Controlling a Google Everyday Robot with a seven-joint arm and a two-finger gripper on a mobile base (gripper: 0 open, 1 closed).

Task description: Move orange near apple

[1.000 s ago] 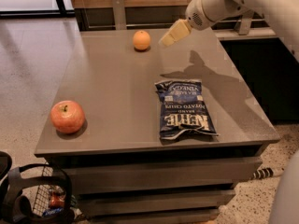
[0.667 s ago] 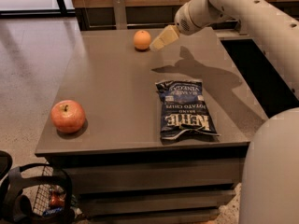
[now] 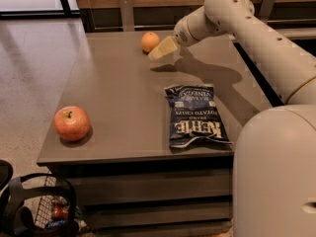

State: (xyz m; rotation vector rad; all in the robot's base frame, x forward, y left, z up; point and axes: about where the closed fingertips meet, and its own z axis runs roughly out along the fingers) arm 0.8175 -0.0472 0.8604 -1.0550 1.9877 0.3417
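Camera view. The gripper (image 3: 162,49) sits at the far end of the counter (image 3: 123,90), just beside the orange (image 3: 150,41) on its right. From this angle I cannot tell whether the two touch. The arm (image 3: 256,33) reaches in from the right side. Whether the gripper is released or clenched cannot be told from this view.

Change noted: over the last second the gripper has travelled leftward and downward, from well right of the orange to right alongside it. The orange has not shifted and rests on the counter at the far edge. The apple (image 3: 72,123) is also unmoved at the near left corner, well apart from the orange.

Assessment: the approach is nearly complete, but no grasp is confirmed and no transport has begun. Nearly the full length of the counter lies between the two fruits, so the task is at an early stage.

Writing: the bag (image 3: 196,115) lies flat at right centre of the counter, between the fruits but off to the side. Its print is upside down to the camera and reads "KETTLE BRAND POTATO CHIPS". A further line towards its far end is not legible with confidence. No other readable labels are found.
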